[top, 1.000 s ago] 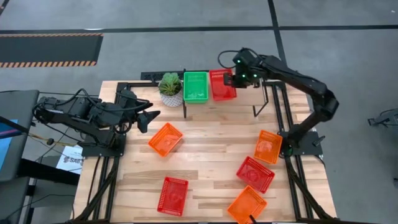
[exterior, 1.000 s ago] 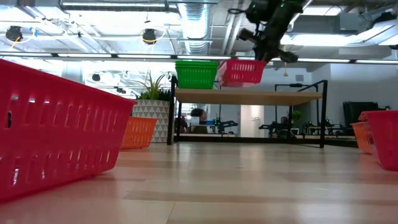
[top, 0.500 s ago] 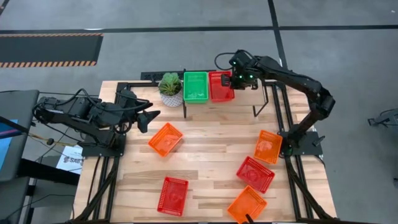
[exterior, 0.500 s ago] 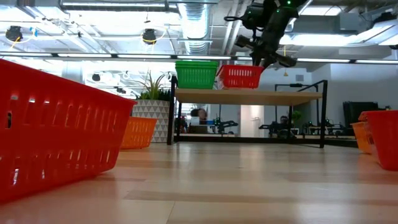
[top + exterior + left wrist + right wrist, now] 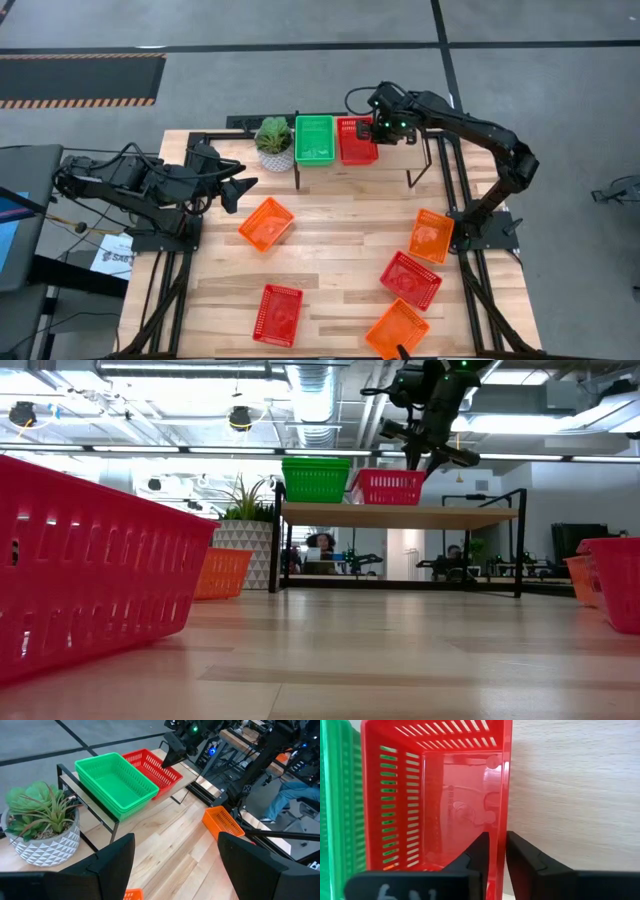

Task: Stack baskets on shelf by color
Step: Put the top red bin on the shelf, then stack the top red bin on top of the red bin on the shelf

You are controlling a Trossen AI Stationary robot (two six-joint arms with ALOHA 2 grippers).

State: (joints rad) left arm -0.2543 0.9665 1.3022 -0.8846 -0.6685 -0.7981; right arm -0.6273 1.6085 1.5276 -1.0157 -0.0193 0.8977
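A red basket (image 5: 356, 139) sits level on the light wooden shelf (image 5: 400, 152), right beside a stack of green baskets (image 5: 314, 140). My right gripper (image 5: 377, 130) stands over the red basket's right side, slightly open around its wall; the low view shows the gripper (image 5: 425, 458) above the basket (image 5: 388, 486). Two more red baskets (image 5: 278, 314) (image 5: 411, 279) and three orange ones (image 5: 267, 222) (image 5: 431, 235) (image 5: 398, 328) lie on the table. My left gripper (image 5: 240, 188) hangs open and idle at the table's left side. My right gripper has loosened around the red basket's long right-hand wall (image 5: 506, 810), one finger (image 5: 479, 851) inside the basket and one finger (image 5: 522, 852) outside. The fingers come from above, pointing down. The basket stands level with its bottom on the shelf, touching the green stack.
A green plant in a white pot (image 5: 274, 142) stands on the table just left of the shelf. The shelf's right third (image 5: 405, 148) is bare wood. The middle of the tabletop (image 5: 340, 240) lies open between the loose baskets.
My right gripper has moved down and a little toward the table's left. The red basket, held tilted above the shelf a second ago, has levelled out and now rests on the shelf against the green stack.
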